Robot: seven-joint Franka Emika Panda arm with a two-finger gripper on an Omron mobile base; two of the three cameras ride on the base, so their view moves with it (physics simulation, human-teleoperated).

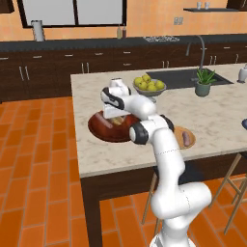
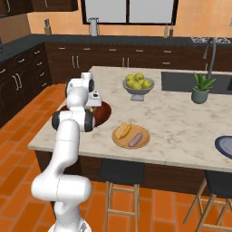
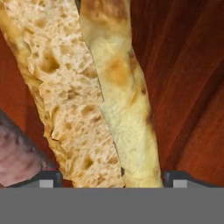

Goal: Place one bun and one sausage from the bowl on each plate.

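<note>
My gripper point(image 3: 114, 179) reaches down into the dark wooden bowl point(image 1: 102, 132) point(image 2: 105, 114) at the island's left end. Its fingers point(image 3: 178, 179) stand open on either side of a split bun point(image 3: 87, 109), close to the bun's flanks. A pinkish sausage point(image 3: 15, 153) lies in the bowl beside that bun. The tan plate point(image 2: 118, 139) point(image 1: 192, 142) near the front edge carries a bun point(image 2: 123, 130) and a sausage point(image 2: 135, 139). The dark blue-grey plate point(image 2: 225, 146) sits at the far right edge of the counter.
A grey pedestal bowl of yellow-green fruit point(image 1: 149, 87) point(image 2: 138, 84) stands behind the wooden bowl. A potted plant point(image 2: 200, 88) and the sink point(image 1: 178, 77) lie to the right. Stools stand under the island's front edge.
</note>
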